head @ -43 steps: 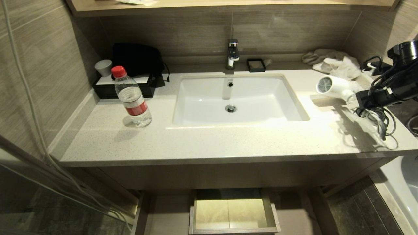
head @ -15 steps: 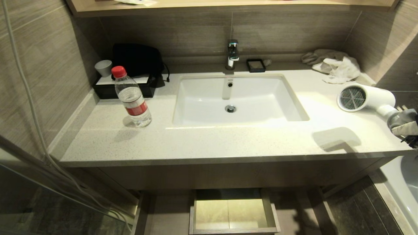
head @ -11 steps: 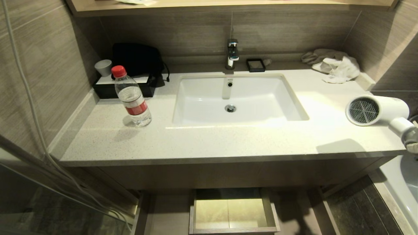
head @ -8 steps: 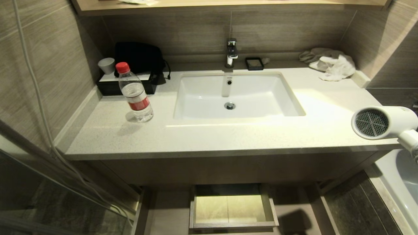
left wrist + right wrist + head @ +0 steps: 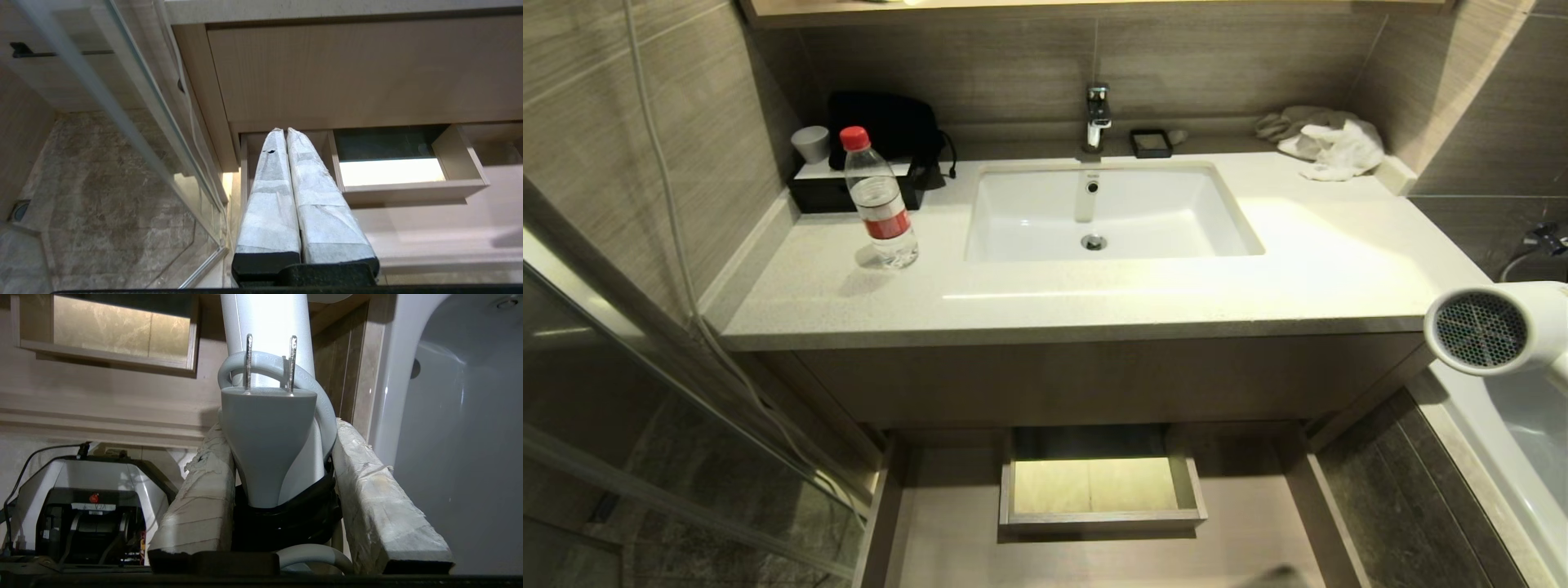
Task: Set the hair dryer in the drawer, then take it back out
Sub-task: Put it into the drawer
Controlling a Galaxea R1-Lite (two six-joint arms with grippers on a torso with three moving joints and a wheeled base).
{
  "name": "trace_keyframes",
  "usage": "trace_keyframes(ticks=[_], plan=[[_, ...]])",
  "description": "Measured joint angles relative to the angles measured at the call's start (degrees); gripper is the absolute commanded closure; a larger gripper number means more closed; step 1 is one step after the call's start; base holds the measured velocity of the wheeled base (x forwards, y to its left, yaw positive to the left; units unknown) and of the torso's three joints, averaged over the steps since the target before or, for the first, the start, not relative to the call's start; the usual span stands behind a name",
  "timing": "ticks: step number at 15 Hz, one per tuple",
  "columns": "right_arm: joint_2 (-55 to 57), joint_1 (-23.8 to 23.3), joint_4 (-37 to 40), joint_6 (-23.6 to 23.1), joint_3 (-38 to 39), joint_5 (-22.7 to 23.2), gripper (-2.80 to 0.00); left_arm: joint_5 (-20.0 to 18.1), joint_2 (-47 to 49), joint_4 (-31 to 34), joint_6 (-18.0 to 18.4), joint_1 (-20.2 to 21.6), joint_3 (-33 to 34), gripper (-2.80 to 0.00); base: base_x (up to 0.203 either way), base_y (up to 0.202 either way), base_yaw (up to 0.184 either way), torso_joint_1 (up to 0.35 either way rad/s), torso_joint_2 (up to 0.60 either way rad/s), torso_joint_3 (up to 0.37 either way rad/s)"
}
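- One white hair dryer [image 5: 1494, 328], held in the air off the right end of the countertop [image 5: 1029, 298], above the bathtub rim [image 5: 1494, 457]; round grey mesh grille facing the camera.
- Right gripper [image 5: 282, 457] clamped on the hair dryer's handle, two cloth-wrapped fingers [image 5: 204, 490] partly apart with handle, grey plug [image 5: 267, 437] and looped cord between them; two metal prongs on the plug; fine print on the cord too small to read.
- One drawer [image 5: 1094, 535] pulled open beneath the vanity, light wood grain, one boxed cutout [image 5: 1101, 482] inside, nothing resting in it.
- Left gripper [image 5: 286, 134] low before the drawer's left end, two wrapped fingers pressed together, holding nothing.
- One white sink [image 5: 1111, 214], one chrome faucet [image 5: 1097, 116]; small lettering below the faucet unreadable.
- One water bottle [image 5: 879, 200], red cap, red label, text illegible.
- One grey cup [image 5: 810, 144], one black pouch [image 5: 886, 126], one black tray [image 5: 849, 189], one small black dish [image 5: 1151, 144].
- Two crumpled cloths [image 5: 1327, 139], beige and white, in the back right corner.
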Motion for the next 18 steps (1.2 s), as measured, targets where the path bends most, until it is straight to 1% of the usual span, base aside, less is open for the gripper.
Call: trace_keyframes(ticks=[2, 4, 14, 17, 18], plan=[[-0.89, 0.00, 0.02, 0.01, 0.82, 0.01, 0.00, 0.00, 0.00, -0.02, 0.02, 0.00, 0.00, 0.00, 0.000, 0.000, 0.000, -0.252, 0.11, -0.140], [-1.57, 0.00, -0.10, -0.02, 1.37, -0.01, 0.00, 0.00, 0.00, -0.05, 0.03, 0.00, 0.00, 0.00, 0.000, 0.000, 0.000, -0.084, 0.04, -0.041], [-3.08, 0.00, 1.01, 0.34, 2.91, -0.17, 0.00, -0.02, 0.00, 0.00, 0.03, 0.00, 0.00, 0.00, 0.000, 0.000, 0.000, 0.000, 0.00, 0.000], [-2.95, 0.00, 0.99, 0.64, 2.99, -3.58, 0.00, 0.00, 0.00, 0.00, 0.01, 0.00, 0.00, 0.00, 0.000, 0.000, 0.000, 0.000, 0.00, 0.000], [-2.86, 0.00, 0.93, 0.70, 2.88, -3.97, 0.00, 0.00, 0.00, 0.00, -0.02, 0.00, 0.00, 0.00, 0.000, 0.000, 0.000, 0.000, 0.00, 0.000]])
